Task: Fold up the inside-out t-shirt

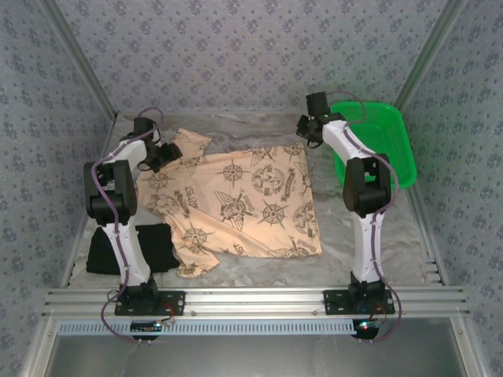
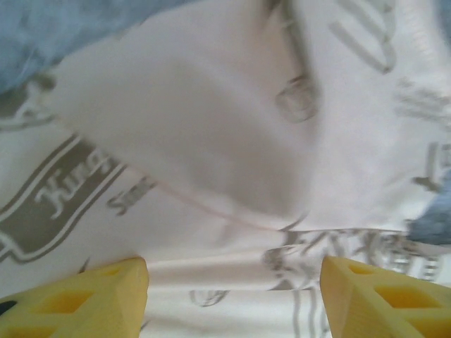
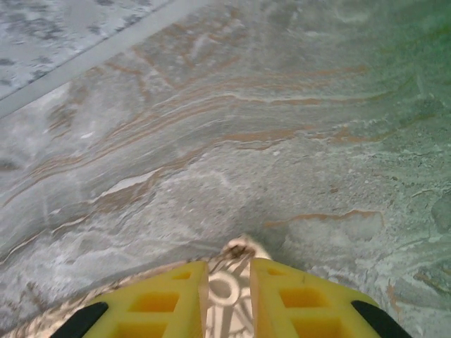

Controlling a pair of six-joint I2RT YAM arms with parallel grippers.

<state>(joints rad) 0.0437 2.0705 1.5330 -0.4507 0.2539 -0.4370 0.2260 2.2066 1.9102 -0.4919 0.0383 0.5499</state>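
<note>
**The shirt lies spread out, with a gripper at each far corner**

On the table [image 1: 377, 236] we see the inside-out t-shirt [image 1: 244, 200] opened flat, probably so its edges can be reached for folding. The left gripper [image 1: 161, 155] hangs over the far left sleeve with its jaws wide apart, holding nothing, the cloth just beneath. The right gripper [image 3: 227, 271] sits at the far right corner. Its jaws are a narrow crack apart above the cloth tip, and they do not pinch it.

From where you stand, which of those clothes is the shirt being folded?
Start at the grey marbled table. Spread across its middle lies the t-shirt, peach-tan with dark compass drawings. Its neighbour, the black garment at the near left, is plain and folded small.
</note>
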